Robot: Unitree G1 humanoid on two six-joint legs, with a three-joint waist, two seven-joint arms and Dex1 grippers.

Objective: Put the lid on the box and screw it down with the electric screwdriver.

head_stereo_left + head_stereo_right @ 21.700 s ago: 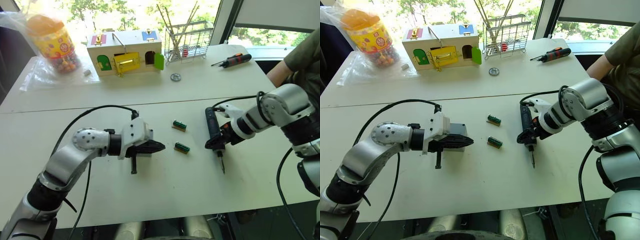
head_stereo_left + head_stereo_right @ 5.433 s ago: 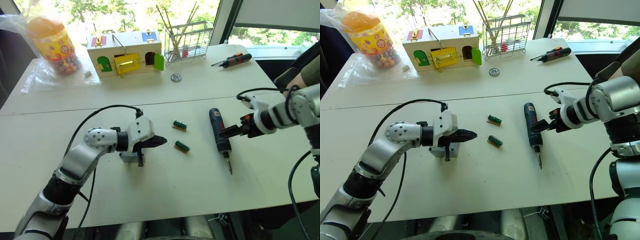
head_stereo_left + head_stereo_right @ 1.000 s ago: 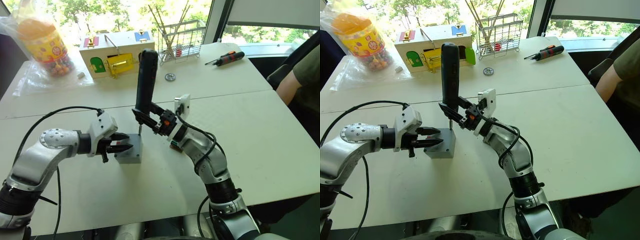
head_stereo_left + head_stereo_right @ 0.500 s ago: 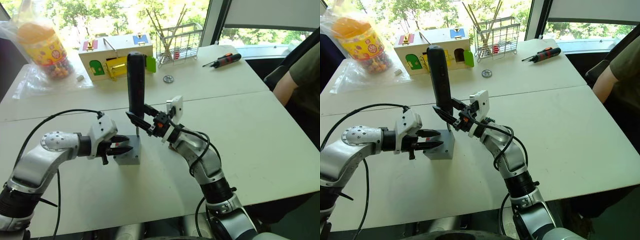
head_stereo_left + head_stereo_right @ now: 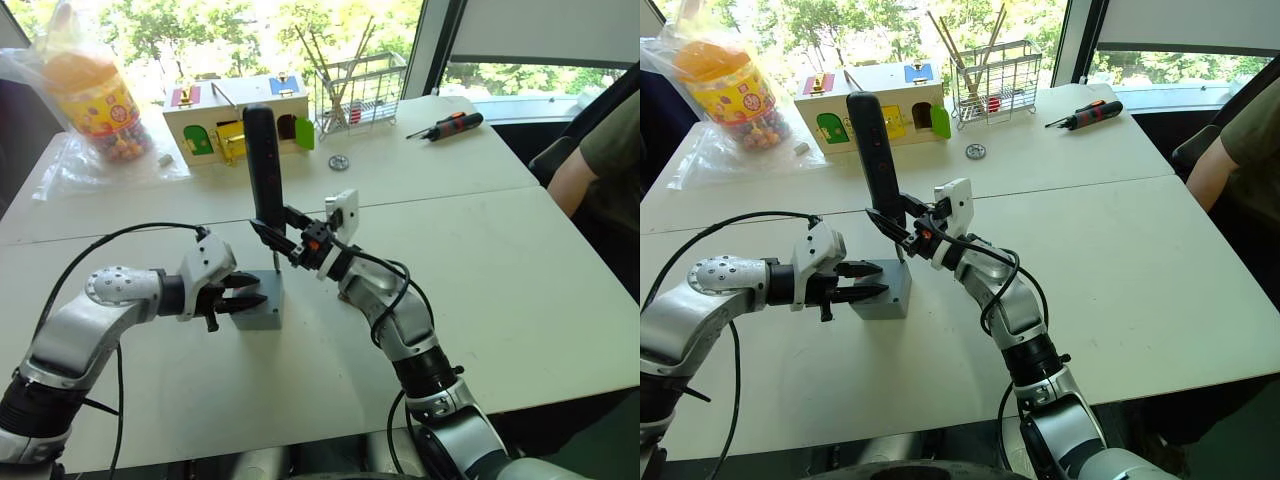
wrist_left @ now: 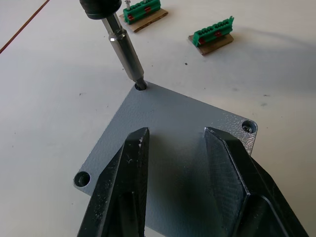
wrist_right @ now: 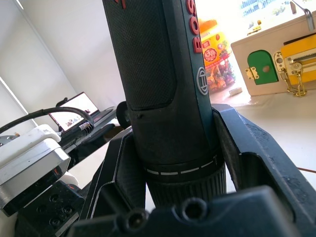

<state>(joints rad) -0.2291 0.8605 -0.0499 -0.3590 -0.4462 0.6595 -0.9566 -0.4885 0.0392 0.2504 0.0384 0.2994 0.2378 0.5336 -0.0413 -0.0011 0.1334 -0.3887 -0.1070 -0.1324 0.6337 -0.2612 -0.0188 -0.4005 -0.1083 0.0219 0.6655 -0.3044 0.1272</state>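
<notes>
Two end effectors: your right (image 5: 902, 232) grips the upright, textured black electric screwdriver (image 5: 872, 150), bit down in the speckled grey lid's (image 6: 182, 148) corner hole; left (image 6: 175, 148) gapes over it.

The grey lid (image 6: 173, 153) sits flat on the small grey box (image 5: 258, 312) on the white table, screw holes at its corners. The dark electric screwdriver (image 5: 263, 168) stands nearly upright above it, its metal bit (image 6: 127, 52) set in one corner hole.
</notes>
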